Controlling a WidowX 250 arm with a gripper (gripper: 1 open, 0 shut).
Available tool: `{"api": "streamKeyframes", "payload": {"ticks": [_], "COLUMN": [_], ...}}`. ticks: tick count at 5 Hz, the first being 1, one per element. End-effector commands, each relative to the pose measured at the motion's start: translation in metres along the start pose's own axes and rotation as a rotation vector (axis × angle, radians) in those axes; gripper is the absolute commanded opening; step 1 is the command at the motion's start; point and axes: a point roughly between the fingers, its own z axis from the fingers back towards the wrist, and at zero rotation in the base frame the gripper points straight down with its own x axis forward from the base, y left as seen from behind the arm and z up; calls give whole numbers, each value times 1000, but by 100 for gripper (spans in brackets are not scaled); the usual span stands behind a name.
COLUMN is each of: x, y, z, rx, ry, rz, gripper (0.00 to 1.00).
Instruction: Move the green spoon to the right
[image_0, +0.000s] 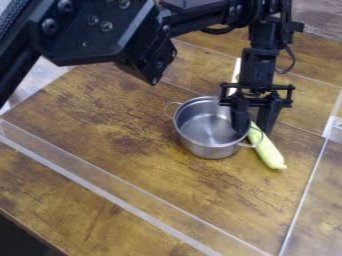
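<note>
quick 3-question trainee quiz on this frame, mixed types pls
1. True or false: the green spoon lies inside the steel pot.
2. Which side of the pot, as the camera sees it, is the spoon on? A) left B) right C) in front
3. Fill in: the hand hangs over the pot's right rim, with its fingers ____.

Key:
1. False; it lies on the wooden table, beside the pot.
2. B
3. apart (open), holding nothing.
</note>
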Motion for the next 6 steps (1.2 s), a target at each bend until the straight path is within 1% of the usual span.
{"api": "streamKeyframes", "payload": {"ticks": [1,2,3,4,5,6], "x": [-20,-20,-24,-30,-38,-42], "y": [-14,-19,-15,-12,-7,7], "z": [37,34,37,42,50,49], "rx": [-65,-67,-79,-100,-114,-120], "ry": [-50,-45,-38,-28,-26,-28], "rz": [-39,-31,27,85,141,201], "gripper": [100,0,0,100,0,0]}}
